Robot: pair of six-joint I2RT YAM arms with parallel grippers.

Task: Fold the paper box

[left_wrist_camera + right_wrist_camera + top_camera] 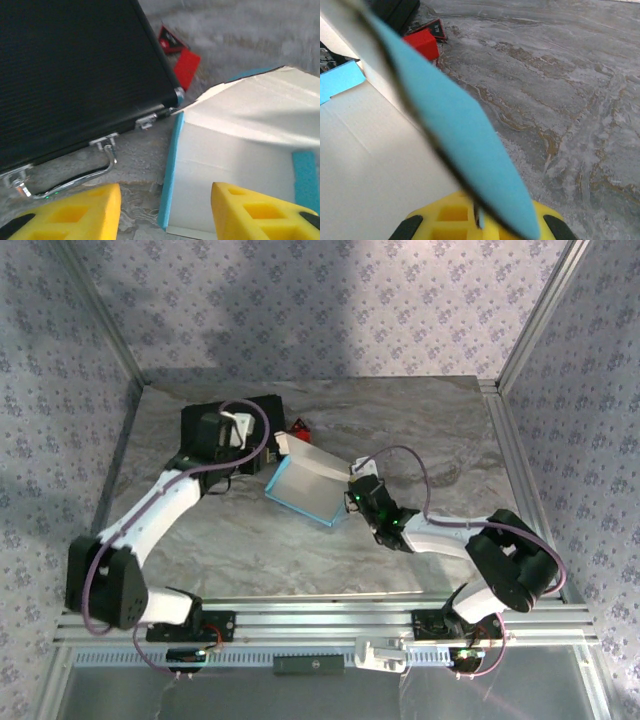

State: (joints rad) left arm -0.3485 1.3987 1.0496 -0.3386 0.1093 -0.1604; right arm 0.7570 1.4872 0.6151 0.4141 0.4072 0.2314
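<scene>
Fingers (pixel 441 219) on the right pinch the half-open paper box (pixel 305 492), white inside

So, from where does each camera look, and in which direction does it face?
Top external: above and behind the robot, facing down on the table; left arm and right arm show, the paper box between them.
Left wrist: low, facing the black case and the box's white inside; the open left jaws show below.
Right wrist: low, facing along the box's blue flap over the table; the right jaws, shut on that flap, show below.
Shared: both wrist views show the box and a red object.
</scene>
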